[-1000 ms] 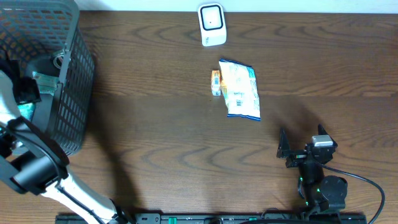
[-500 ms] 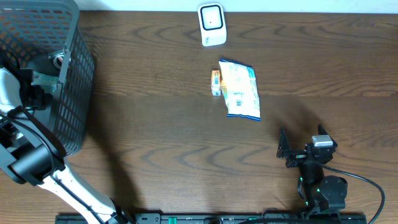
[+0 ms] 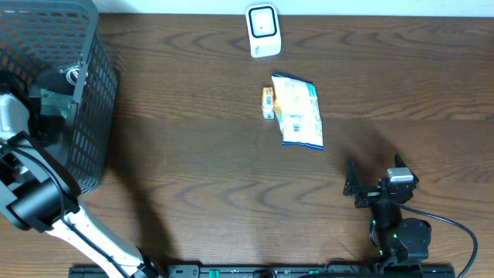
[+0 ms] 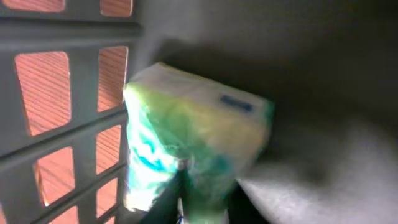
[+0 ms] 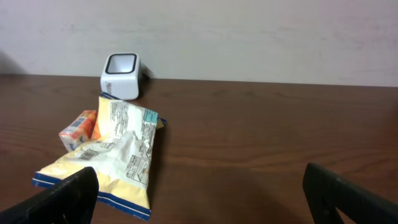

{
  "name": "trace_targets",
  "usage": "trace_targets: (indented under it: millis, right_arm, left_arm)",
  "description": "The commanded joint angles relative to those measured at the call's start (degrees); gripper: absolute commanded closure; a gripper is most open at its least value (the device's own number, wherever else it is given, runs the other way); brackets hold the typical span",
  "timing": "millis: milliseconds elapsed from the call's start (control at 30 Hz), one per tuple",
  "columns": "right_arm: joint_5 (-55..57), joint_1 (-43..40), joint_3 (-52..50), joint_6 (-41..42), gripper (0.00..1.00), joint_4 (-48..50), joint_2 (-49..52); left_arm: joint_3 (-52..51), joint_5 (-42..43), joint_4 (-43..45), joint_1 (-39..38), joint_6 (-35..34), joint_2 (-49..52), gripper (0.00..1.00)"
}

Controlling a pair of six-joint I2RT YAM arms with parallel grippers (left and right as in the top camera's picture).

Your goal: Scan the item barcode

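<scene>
Two arms stood at the dark brown wooden worktop (image 3: 177,162). The left arm reached down into a grey plastic lattice basket (image 3: 96,93) that sat at the worktop's far left corner. Seen from the left wrist, the left tool (image 4: 202,202) was pressed together on the lower edge of a soft green, white and yellow packet (image 4: 193,124). The wrapper puckered where the dark fingers (image 4: 163,204) pinched it. The packet lay inside the basket against its slotted side wall, and the view was blurred, so its print could not be read.

A small white barcode scanner with a dark window (image 3: 262,30) stood at the far edge of the worktop, about midway along it. Toward the middle lay a flat white and yellow snack bag with blue ends (image 3: 298,113), its length running from the far side toward the near side. A small orange carton (image 3: 268,102) lay just beside the bag's left edge, at its far end.

The right tool (image 3: 375,171) hung near the near edge, toward the right corner. Its fingers (image 5: 65,196) were spread wide with nothing between them, pointing toward the bag and the scanner and well apart from both.
</scene>
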Motion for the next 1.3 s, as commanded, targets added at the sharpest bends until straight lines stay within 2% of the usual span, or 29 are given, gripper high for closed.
trace_targets:
  millis: [0, 200, 433, 567, 600, 700, 833, 967, 1167, 1267]
  right_arm:
    - [-0.3, -0.5, -0.1, -0.2, 0.01, -0.2, -0.3]
    - [-0.3, -0.5, -0.1, -0.2, 0.01, -0.2, -0.3]
    - [-0.3, -0.5, -0.1, -0.2, 0.01, -0.2, -0.3]
    - [-0.3, -0.5, -0.1, -0.2, 0.01, -0.2, -0.3]
    - [-0.3, -0.5, -0.1, -0.2, 0.01, -0.2, -0.3]
    - [-0.3, -0.5, -0.1, -0.2, 0.01, -0.2, -0.3]
    - [-0.3, -0.5, -0.1, -0.2, 0.01, -0.2, -0.3]
    - [-0.3, -0.5, -0.1, -0.2, 0.01, -0.2, -0.3]
    - [-0.3, -0.5, -0.1, -0.2, 0.01, -0.2, -0.3]
    - [-0.3, -0.5, -0.1, -0.2, 0.01, -0.2, -0.3]
  left_arm:
    - [-1.3, 1.0, -0.7, 0.2, -3.4, 0.9, 0.93]
    - [-1.0, 1.0, -0.7, -0.2, -15.1, -3.8, 0.93]
    - [-0.9, 2.6, 0.5, -1.4, -34.8, -19.8, 0.93]
    - [-0.9, 12.5, 3.0, -2.5, -40.7, -31.7, 0.93]
    - [-0.9, 19.3, 4.8, -2.8, -43.2, -36.5, 0.93]
    - [-0.9, 31.3, 6.9, -4.0, -49.6, -43.9, 0.93]
    - [-0.9, 38.3, 7.1, -8.2, -60.0, -49.8, 0.93]
    - [-0.9, 40.1, 6.0, -18.3, -61.0, -51.9, 0.93]
    - [-0.9, 40.0, 0.1, -36.0, -55.3, -49.5, 0.93]
    - [-0.9, 40.0, -3.7, -43.3, -55.1, -46.8, 0.93]
